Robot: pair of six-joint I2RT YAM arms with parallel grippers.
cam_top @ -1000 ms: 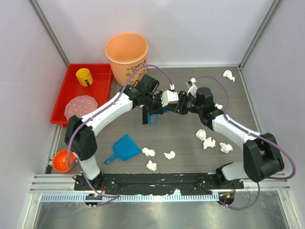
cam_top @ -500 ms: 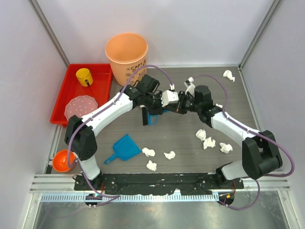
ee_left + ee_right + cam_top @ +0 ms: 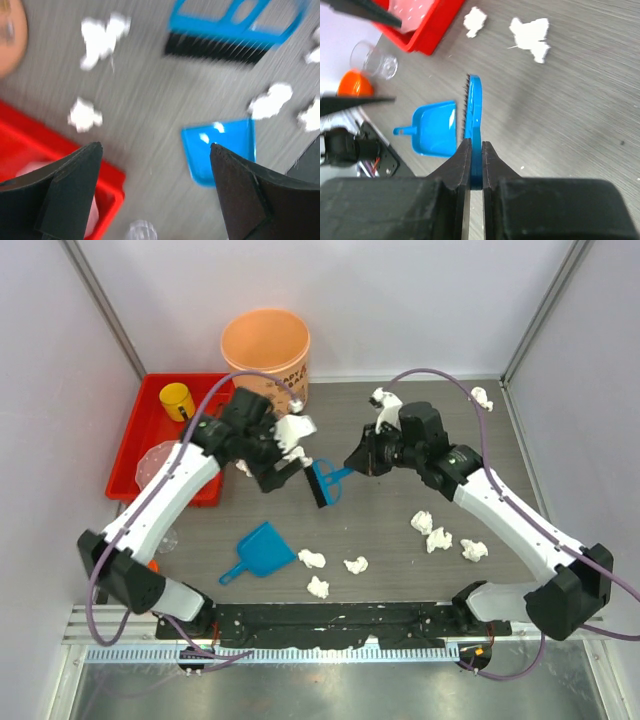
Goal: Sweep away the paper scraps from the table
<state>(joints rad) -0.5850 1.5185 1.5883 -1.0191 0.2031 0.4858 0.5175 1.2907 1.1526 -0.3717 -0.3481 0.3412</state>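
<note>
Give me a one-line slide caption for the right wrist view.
Right gripper clamps the blue brush edge-on over the table, blue dustpan and two paper scraps beyond.

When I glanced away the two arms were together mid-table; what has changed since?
The left gripper let go of the blue brush, opened and pulled back left toward the red tray. The right gripper, shut on the handle, now holds the brush alone. The blue dustpan and the paper scraps beside it stayed put.
</note>
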